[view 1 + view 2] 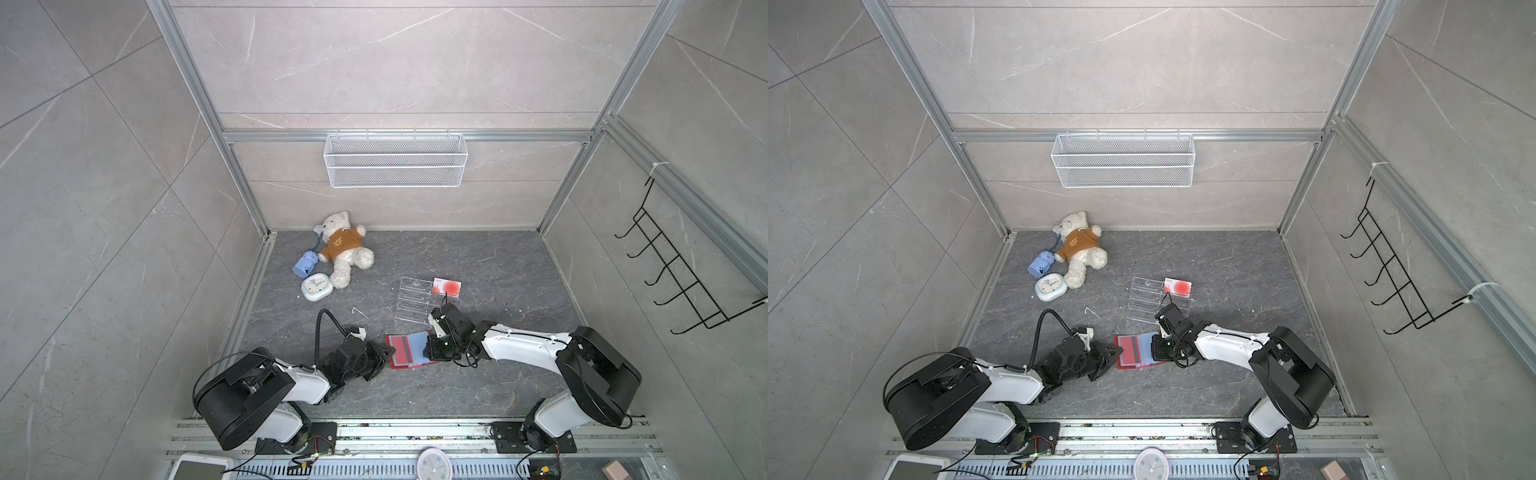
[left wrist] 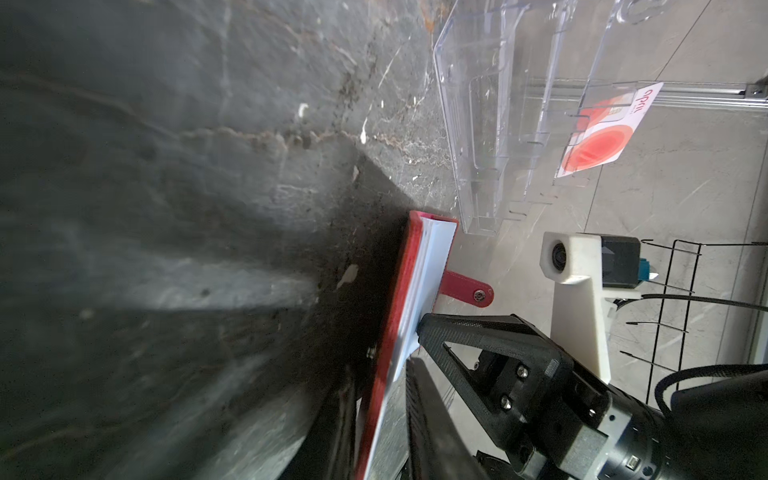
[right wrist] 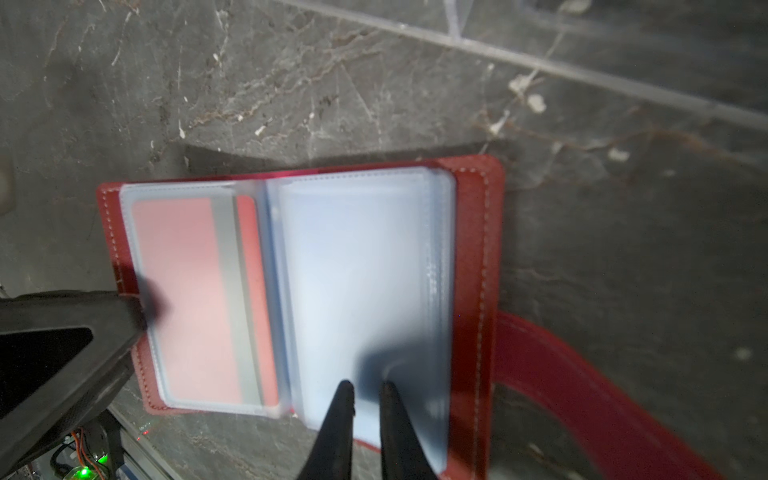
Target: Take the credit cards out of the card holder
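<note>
Dark grey marbled tabletop (image 1: 498, 374). Far left corner: teddy bear (image 1: 345, 249), small blue toy (image 1: 305, 264), alarm clock (image 1: 316, 286). Right of centre: clear acrylic rack (image 1: 413, 299), credit card (image 1: 446, 287) just beside it. Toward front edge: red card holder (image 1: 405, 349), open.

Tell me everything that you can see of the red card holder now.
The card holder is a flat red booklet, leather-like with pale stitching, lying open on the dark table. Inside are pale blue clear sleeves. The page on the left arm's side holds a reddish card with a grey stripe; the other page looks empty. A red snap tab sticks out on the right arm's side. The left gripper clamps its outer edge; the tips of the right gripper touch the empty page.
</note>
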